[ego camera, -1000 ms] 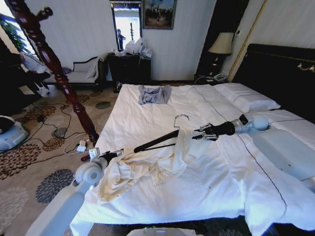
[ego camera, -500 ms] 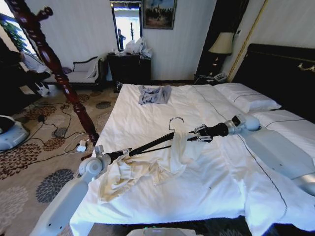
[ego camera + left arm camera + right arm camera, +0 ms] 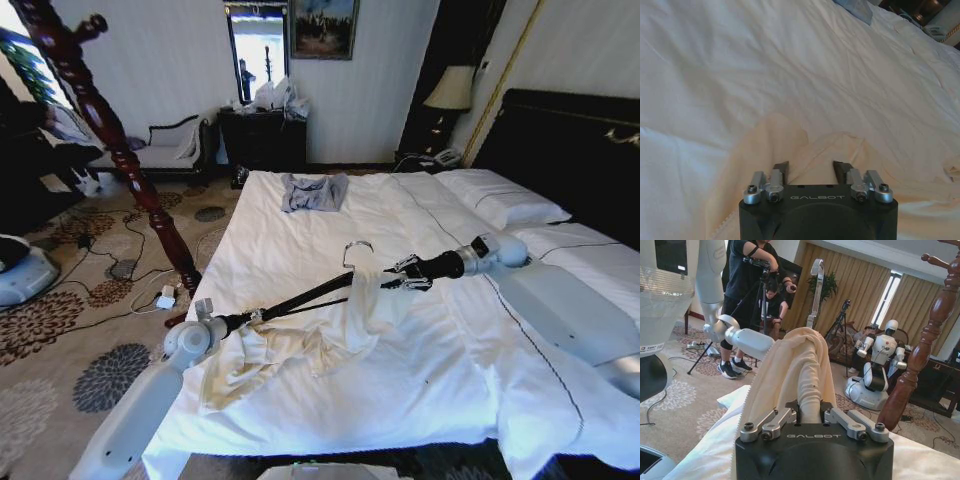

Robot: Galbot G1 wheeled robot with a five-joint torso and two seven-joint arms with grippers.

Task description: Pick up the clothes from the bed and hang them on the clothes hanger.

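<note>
We judge the task to be partly complete. The cream shirt [image 3: 300, 350] is draped at one end over the black clothes hanger [image 3: 320, 290], but most of the fabric lies crumpled on the bed [image 3: 430, 400], so the shirt is neither properly seated on the hanger nor lifted clear of the duvet.

We hold the hanger raised above the bed with our right pincer [image 3: 398, 272]. In the right wrist view, this pincer [image 3: 810, 412] is clenched on the cloth-covered end of the hanger, with the metal hook [image 3: 814, 290] rising beyond the bunched fabric [image 3: 790, 370].

Our left pincer [image 3: 245, 320] sits at the opposite end of the hanger, at the edge of the crumpled shirt. In the left wrist view, its fingertips [image 3: 781, 167] stand apart, released, with cream fabric [image 3: 770, 150] directly below and between them; we cannot tell whether they touch it.

Remaining work, as we judge it: spread the shoulders across the hanger arms and raise the garment off the bed.

Condition of the shirt: thin, heavily wrinkled, cream against the white duvet, one portion gathered over the hanger and the remainder trailing in loose folds toward the bed's foot-side edge. A small grey-blue garment [image 3: 313, 191] lies well apart, farther up the bed.
</note>
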